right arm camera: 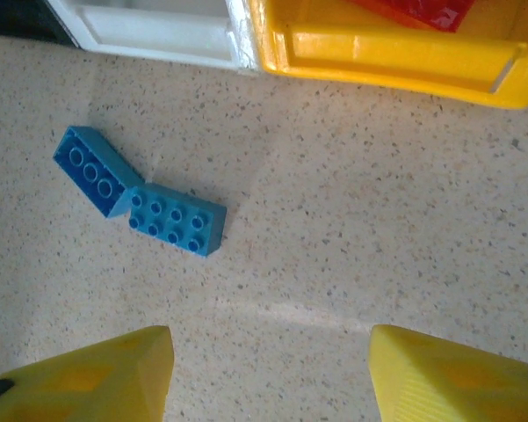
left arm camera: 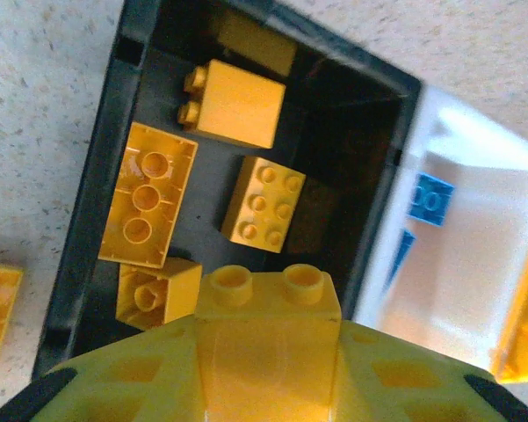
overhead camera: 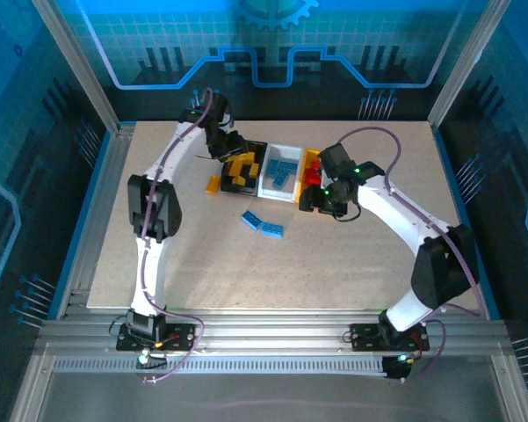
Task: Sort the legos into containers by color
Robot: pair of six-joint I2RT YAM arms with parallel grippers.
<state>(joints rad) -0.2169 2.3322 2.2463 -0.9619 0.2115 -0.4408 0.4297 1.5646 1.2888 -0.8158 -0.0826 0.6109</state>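
My left gripper (left arm camera: 268, 356) is shut on a yellow lego (left arm camera: 268, 303) and hangs over the black container (left arm camera: 101, 176), where several yellow legos (left arm camera: 262, 205) lie. In the top view that gripper (overhead camera: 229, 149) is above the black container (overhead camera: 256, 146). The white container (overhead camera: 294, 151) holds blue legos (overhead camera: 281, 171), and the yellow container (right arm camera: 395, 53) holds a red lego (right arm camera: 413, 10). My right gripper (right arm camera: 268, 360) is open over bare table, just in front of the yellow container. Two blue legos (right arm camera: 177, 218) (right arm camera: 92, 167) lie touching on the table to its left.
One yellow lego (overhead camera: 213, 184) rests on the table left of the black container. The three containers stand side by side at the table's back middle. The two loose blue legos (overhead camera: 262, 225) sit in front of the containers. Blue enclosure walls ring the table.
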